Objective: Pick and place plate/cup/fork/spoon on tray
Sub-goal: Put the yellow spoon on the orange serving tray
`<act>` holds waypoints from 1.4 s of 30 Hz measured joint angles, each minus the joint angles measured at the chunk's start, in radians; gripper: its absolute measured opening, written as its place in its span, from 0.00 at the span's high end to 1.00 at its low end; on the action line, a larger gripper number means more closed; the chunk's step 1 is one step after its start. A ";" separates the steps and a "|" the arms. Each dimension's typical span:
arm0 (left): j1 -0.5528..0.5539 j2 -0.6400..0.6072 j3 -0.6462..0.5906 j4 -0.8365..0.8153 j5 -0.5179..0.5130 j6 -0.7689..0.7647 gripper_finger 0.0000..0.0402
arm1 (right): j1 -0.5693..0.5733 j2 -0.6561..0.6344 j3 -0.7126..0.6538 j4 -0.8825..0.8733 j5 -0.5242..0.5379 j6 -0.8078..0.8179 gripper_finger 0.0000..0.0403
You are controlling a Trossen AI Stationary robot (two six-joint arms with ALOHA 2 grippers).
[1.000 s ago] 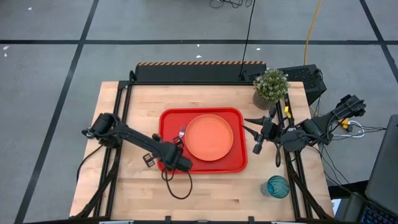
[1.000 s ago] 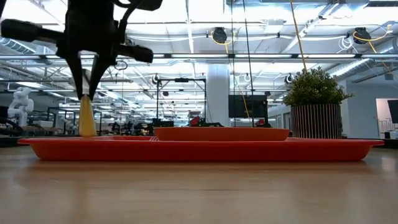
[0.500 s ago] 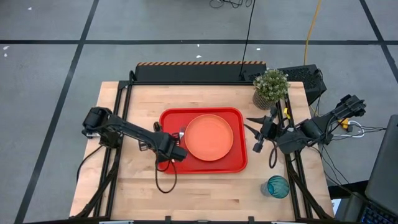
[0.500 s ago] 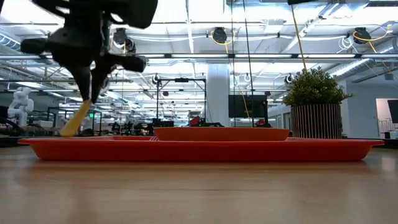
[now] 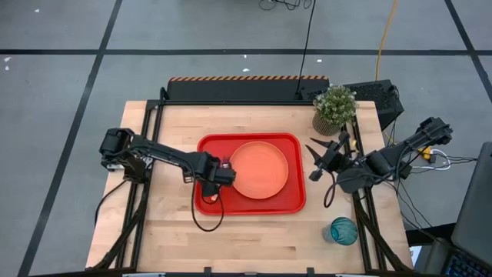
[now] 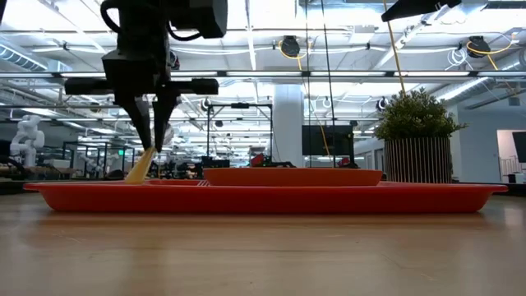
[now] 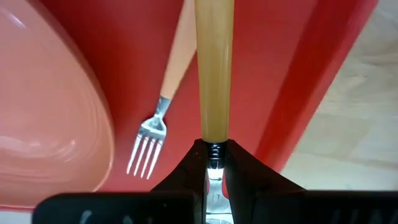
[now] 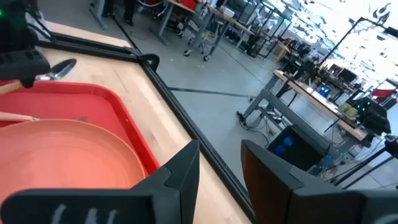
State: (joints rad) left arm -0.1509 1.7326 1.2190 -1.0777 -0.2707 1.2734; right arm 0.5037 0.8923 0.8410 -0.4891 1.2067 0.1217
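Over the tray's [image 5: 291,201] 9 o'clock strip, the left pincer [image 5: 221,174] is clamped on the spoon [image 7: 214,68] at the neck, just below the bowl. The orange handle slopes down and away from the fingers, and in the low view its free end appears to touch or nearly touch the tray floor. The spoon bowl shows behind the fingers in the right wrist view.

The fork [image 7: 163,109] already lies on the tray floor beside the spoon handle, between the handle and the plate [image 5: 258,170]. Its tines end just beside the plate rim; whether they touch cannot be told. The plate sits flat near the tray's centre.

Step in hand: placing the spoon — the third of four items. The next move calls for lowering the neck until the handle rests flat along the tray's 9 o'clock strip, parallel to the fork and inside the raised rim, then parting the fingers and lifting straight up so that neither utensil is dragged.

At 3 o'clock of the tray, off its edge, the right pincer [image 5: 316,162] hovers above the counter [image 5: 177,235] with fingers partly open, holding nothing.

At 5 o'clock of the tray, near the counter's corner, the cup [image 5: 344,230] stands upright, well apart from the tray — the last item to fetch, and nearest the right arm.
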 joint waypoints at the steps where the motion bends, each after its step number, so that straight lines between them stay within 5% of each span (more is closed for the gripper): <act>1: 0.000 -0.003 0.000 -0.001 0.003 0.008 0.93 | 0.000 -0.002 0.000 0.006 -0.001 -0.010 0.73; 9: -0.004 -0.004 -0.001 -0.081 0.002 0.031 0.93 | 0.000 -0.019 0.000 0.006 -0.002 -0.022 0.73; 33: 0.000 -0.004 -0.170 0.211 0.096 0.101 0.92 | 0.002 -0.020 0.000 0.007 -0.007 0.008 0.73; 42: 0.045 -0.004 -0.171 0.210 0.178 0.052 0.72 | 0.002 -0.020 0.000 0.007 -0.007 0.006 0.73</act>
State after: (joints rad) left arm -0.1061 1.7290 1.0485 -0.8675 -0.0925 1.3256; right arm 0.5060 0.8722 0.8406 -0.4824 1.1999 0.1272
